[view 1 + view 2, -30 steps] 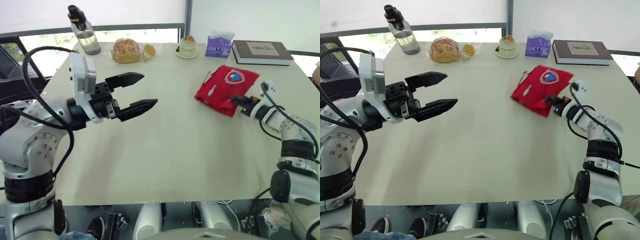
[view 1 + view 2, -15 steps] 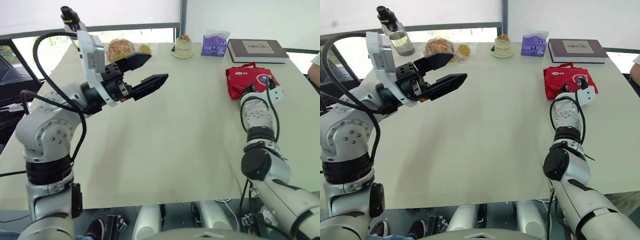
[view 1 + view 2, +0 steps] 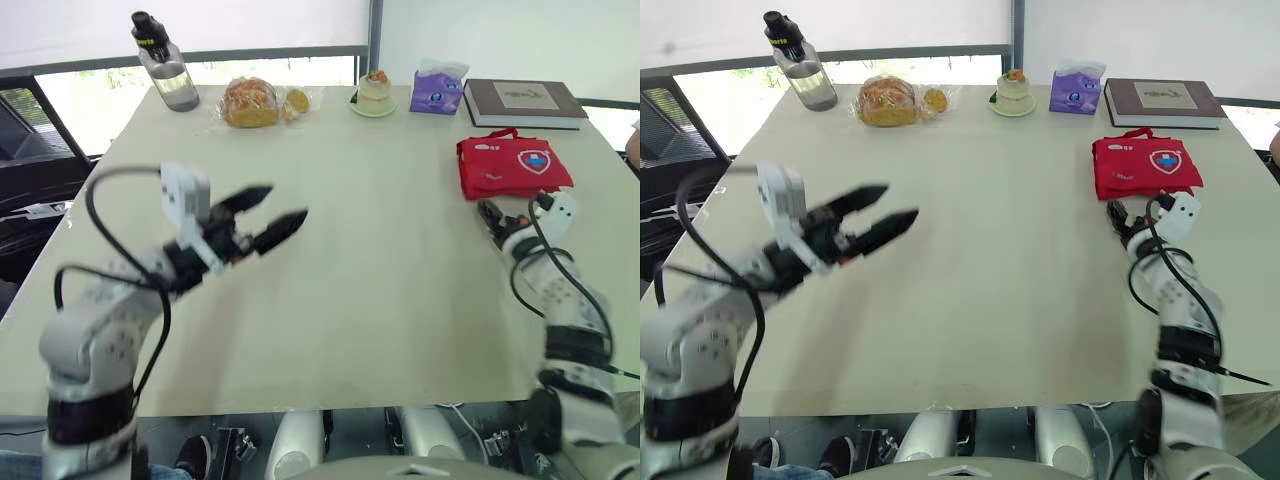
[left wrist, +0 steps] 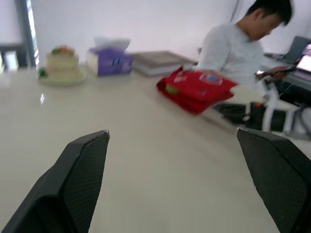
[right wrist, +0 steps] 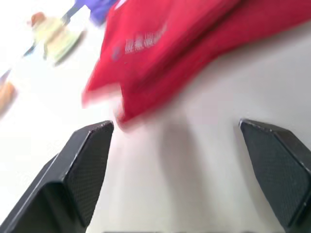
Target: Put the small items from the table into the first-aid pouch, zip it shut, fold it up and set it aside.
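The red first-aid pouch [image 3: 515, 168] lies folded flat on the table's right side, in front of the book. My right gripper [image 3: 492, 218] hovers just short of the pouch's near edge, apart from it. In the right wrist view its fingers [image 5: 87, 165] stand wide open with bare table between them and the pouch [image 5: 180, 53] beyond. My left gripper [image 3: 285, 202] is open and empty over the table's left half, pointing right; its wrist view shows the pouch [image 4: 197, 90] far off.
Along the far edge stand a water bottle [image 3: 162, 72], bagged bread [image 3: 252, 102], a small cake on a plate [image 3: 376, 93], a purple tissue pack [image 3: 438, 86] and a book [image 3: 524, 102]. A person [image 4: 243, 43] sits beyond the table's right side.
My right gripper has opened, let go of the pouch and drawn back a little. The pouch has swung round to lie square near the book. My left arm has dropped lower.
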You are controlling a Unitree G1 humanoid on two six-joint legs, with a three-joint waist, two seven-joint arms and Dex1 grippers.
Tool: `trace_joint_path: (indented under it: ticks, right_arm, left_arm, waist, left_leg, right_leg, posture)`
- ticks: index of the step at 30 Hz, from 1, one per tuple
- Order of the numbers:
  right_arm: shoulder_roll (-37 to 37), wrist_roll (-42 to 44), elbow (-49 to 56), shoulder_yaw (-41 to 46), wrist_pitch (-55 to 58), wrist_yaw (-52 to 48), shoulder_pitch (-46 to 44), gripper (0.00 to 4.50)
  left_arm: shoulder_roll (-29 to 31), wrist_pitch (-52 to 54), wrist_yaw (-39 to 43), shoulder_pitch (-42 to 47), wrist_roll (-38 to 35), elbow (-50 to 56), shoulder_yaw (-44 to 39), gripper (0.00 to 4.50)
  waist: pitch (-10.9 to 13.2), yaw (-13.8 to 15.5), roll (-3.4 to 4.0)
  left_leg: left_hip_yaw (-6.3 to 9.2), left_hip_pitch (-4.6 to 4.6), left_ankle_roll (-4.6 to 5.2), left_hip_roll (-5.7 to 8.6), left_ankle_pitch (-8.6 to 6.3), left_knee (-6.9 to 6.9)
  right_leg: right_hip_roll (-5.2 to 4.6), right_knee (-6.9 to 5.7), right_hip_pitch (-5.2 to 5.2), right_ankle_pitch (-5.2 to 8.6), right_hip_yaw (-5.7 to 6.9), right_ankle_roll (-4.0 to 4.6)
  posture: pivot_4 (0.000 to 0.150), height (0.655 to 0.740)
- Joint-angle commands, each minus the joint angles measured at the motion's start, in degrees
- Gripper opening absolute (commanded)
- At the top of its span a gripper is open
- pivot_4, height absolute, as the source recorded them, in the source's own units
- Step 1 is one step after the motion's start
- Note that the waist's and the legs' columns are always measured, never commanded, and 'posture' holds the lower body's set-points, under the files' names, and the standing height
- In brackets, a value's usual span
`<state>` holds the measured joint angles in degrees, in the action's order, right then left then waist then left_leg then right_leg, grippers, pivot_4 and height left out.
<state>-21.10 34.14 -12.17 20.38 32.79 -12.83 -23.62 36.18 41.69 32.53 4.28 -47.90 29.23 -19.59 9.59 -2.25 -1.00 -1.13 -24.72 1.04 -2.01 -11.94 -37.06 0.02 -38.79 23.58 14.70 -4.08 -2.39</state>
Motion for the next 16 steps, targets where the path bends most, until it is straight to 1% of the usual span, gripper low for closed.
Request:
trace_joint_path:
  ticks: [1,2,4,6,10,12,16]
  right_arm:
    - [-9.1,-5.2,6.8,-7.3,-5.6,-16.7,6.5,4.45]
    - [-11.7,-6.8,7.7,-9.2,-9.0,-21.8,9.0,4.45]
    - [-16.1,-10.1,8.1,-11.0,-21.9,-33.1,14.6,4.45]
    - [-18.6,-10.0,8.0,-10.7,-29.2,-41.3,18.4,4.45]
    - [-20.1,-7.2,5.0,-6.5,-32.7,-47.5,21.2,4.45]
    - [-20.7,-7.2,3.3,-5.1,-35.1,-49.5,22.3,4.45]
    - [-20.4,-6.4,1.7,-3.8,-36.1,-52.3,23.9,4.45]
  left_arm:
    - [-0.4,-4.5,-1.3,-7.3,4.1,5.1,-4.7,4.50]
    - [-0.8,-5.5,-1.7,-10.2,5.5,5.7,-5.0,4.50]
    - [-2.0,-8.4,-1.0,-18.6,9.0,7.6,-4.8,4.50]
    - [-3.7,-10.8,-0.7,-25.2,11.3,9.0,-4.3,4.50]
    - [-6.3,-14.5,-0.3,-32.8,14.1,11.3,-3.5,4.50]
    - [-7.3,-16.4,-0.9,-33.9,15.6,11.6,-3.6,4.50]
    - [-6.2,-16.0,-1.2,-34.5,17.8,11.6,-3.2,4.50]
  waist:
    - [0.0,0.0,0.00]
    - [0.0,0.0,0.00]
    - [0.0,-0.1,0.01]
    - [0.0,-0.3,-0.01]
    - [0.1,-0.1,-0.05]
    - [0.1,0.3,-0.06]
    - [0.1,0.6,-0.08]
  left_leg:
    - [0.01,-0.01,0.00,-0.01,0.00,-0.02]
    - [-0.03,0.02,0.00,-0.01,0.00,-0.01]
    - [-0.09,0.09,0.00,-0.10,0.00,-0.02]
    - [-0.23,0.24,0.00,-0.17,0.00,-0.03]
    - [-0.22,0.31,-0.01,-0.24,0.00,-0.10]
    - [-0.21,0.28,-0.01,-0.22,-0.01,-0.13]
    - [-0.20,0.15,-0.01,-0.19,-0.01,-0.12]
  right_leg:
    - [0.01,0.01,0.00,0.01,0.02,0.01]
    - [0.00,0.03,0.01,0.04,-0.01,0.05]
    - [-0.05,0.04,-0.01,0.11,-0.06,0.16]
    - [-0.09,0.03,-0.04,0.21,-0.11,0.06]
    - [-0.13,-0.02,-0.06,0.23,-0.09,0.07]
    - [-0.15,0.00,-0.05,0.24,-0.08,0.08]
    - [-0.14,0.15,-0.03,0.24,-0.03,0.09]
  posture:
    - [0.150,0.7400]
    - [0.150,0.7400]
    - [0.150,0.7400]
    - [0.150,0.7400]
    - [0.150,0.7400]
    - [0.150,0.7400]
    - [0.150,0.7400]
